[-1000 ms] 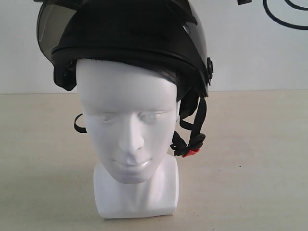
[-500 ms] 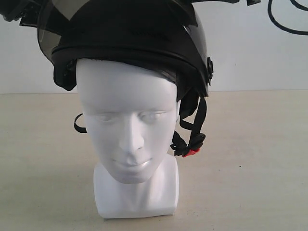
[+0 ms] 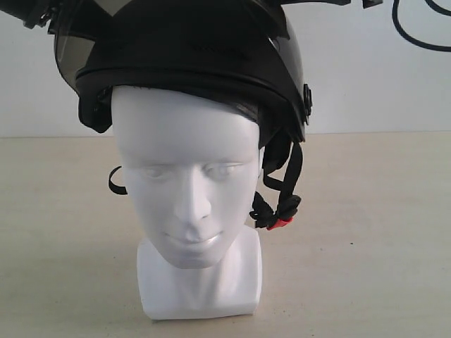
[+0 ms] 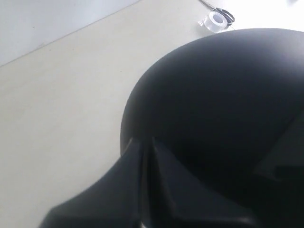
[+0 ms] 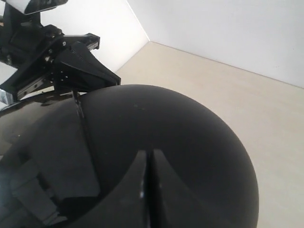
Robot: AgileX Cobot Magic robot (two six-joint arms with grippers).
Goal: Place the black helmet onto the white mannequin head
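The black helmet [image 3: 190,63] is seated on the white mannequin head [image 3: 187,183], which is placed upright on the pale counter [image 3: 366,246] before a white wall. The tinted visor [image 3: 70,49] is lifted, so the face is not covered. Black straps [image 3: 292,169] with a red tab [image 3: 280,224] are hung beside the cheek. A roll of tape [image 4: 216,20] is seen far off on the counter, and a dark cable [image 3: 416,35] before the wall. The left tool [image 4: 144,142] and the right tool [image 5: 148,154] are both clenched on nothing, just over the shell. A faint mark on the helmet front is too blurred to be read.
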